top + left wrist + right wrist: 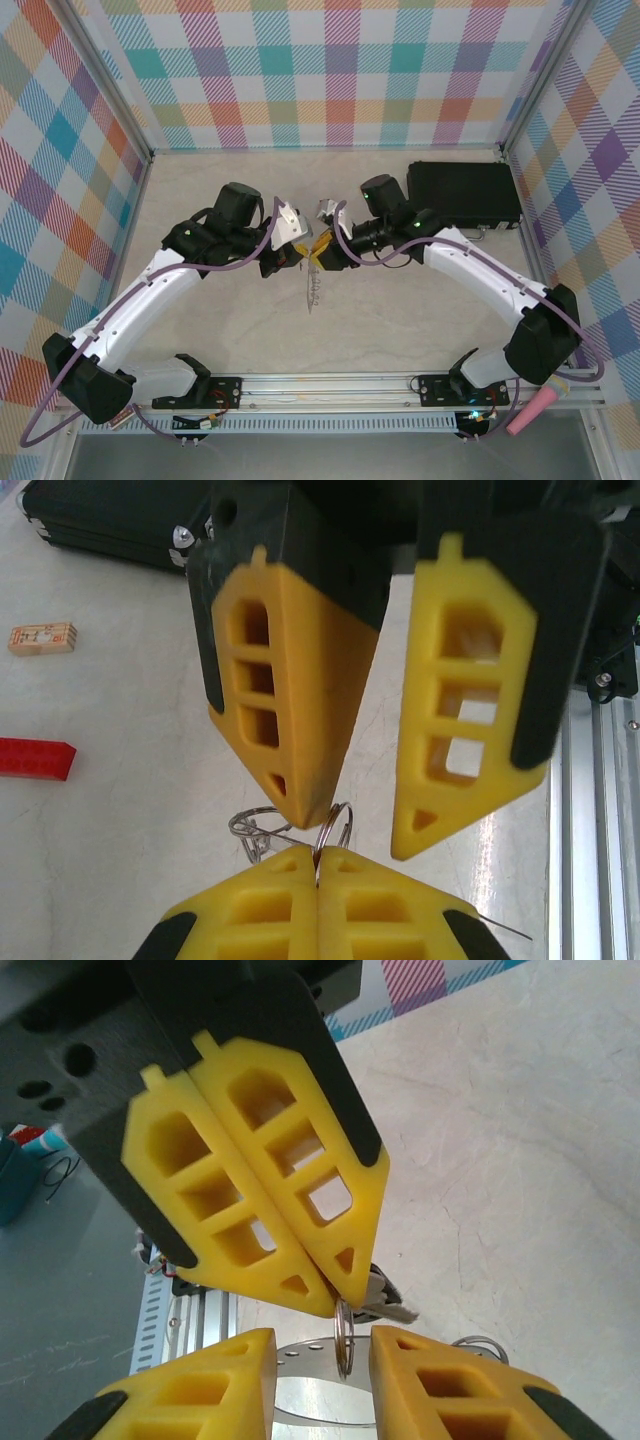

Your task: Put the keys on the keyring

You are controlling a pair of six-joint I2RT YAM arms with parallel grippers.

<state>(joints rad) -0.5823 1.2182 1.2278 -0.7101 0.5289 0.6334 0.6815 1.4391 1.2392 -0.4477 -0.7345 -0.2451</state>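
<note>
One keyring [343,1345] in left hand [331,1301], red block [35,758], black case [463,193] beyond

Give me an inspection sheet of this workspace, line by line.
Surface: pale marbled table.
Job's things: keyring hangs between the two tools; key too small to tell.
Clutter: black case far right; red block; tan block; pink object at the near right corner.
Tools: left tool shut on a wire loop of the keyring; right tool open, jaws either side of that loop.
Cables: purple cables run along both arms.
Surroundings: checked walls; aluminium rail at the near edge.
</note>
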